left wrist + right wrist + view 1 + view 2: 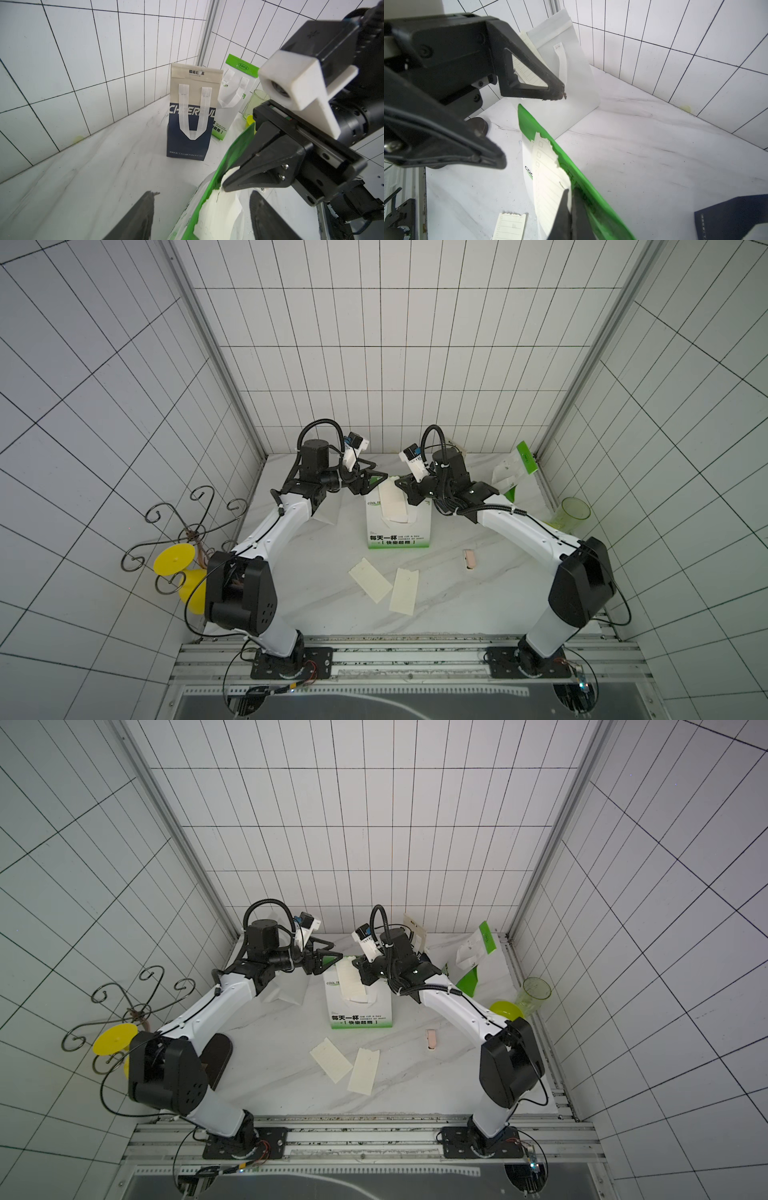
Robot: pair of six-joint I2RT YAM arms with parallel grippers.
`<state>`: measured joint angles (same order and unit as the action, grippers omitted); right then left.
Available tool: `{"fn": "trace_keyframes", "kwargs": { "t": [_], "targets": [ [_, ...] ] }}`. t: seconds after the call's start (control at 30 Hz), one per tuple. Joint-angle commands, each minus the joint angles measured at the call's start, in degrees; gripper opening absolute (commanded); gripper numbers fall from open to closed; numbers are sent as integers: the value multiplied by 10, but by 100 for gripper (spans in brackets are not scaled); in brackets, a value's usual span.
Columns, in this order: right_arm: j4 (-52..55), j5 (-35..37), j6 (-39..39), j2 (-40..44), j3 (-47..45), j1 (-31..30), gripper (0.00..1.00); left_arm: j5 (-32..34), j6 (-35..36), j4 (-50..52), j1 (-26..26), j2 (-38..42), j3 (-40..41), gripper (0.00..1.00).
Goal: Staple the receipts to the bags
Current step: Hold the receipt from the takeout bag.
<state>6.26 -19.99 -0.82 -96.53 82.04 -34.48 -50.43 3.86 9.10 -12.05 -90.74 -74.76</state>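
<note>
- Right wrist view: the green-and-white bag (600,207) has a bright green strip along its top. A cream, lined receipt (548,176) with a ragged upper end lies flat against its white face.
- In both top views this bag stands at mid-table between the two grippers, with its printed text facing the arm bases.
- The right gripper (571,190) has its fingers pressed together on the bag's top edge, pinching the receipt and the green strip.
- The left gripper (203,193) is spread, one finger on either side of that same top edge, and no contact with the bag is visible.
- Two loose receipts (370,580) lie flat nearer the arm bases.
- A small pink stapler (470,559) lies on the table towards the right arm, apart from both grippers.
</note>
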Motion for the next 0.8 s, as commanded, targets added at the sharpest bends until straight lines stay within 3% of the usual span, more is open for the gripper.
{"fn": "trace_keyframes", "kwargs": {
  "t": [0.0,0.13,0.23,0.3,0.53,0.77],
  "targets": [
    [1,7,6,-7,58,6,0,-15,24,7,-1,3,0,65],
    [-14,13,-3,4,39,6,0,3,36,22,-10,1,-2,62],
    [-22,13,-13,13,23,6,0,19,38,26,-15,-2,-6,72],
    [-35,13,-23,19,9,6,0,16,40,33,-16,-7,-15,72],
    [-30,32,-29,28,-4,3,0,14,54,53,-17,-6,-12,62],
    [-39,41,-40,49,-50,-3,0,12,61,68,-29,-8,-18,61]
  ]
}}
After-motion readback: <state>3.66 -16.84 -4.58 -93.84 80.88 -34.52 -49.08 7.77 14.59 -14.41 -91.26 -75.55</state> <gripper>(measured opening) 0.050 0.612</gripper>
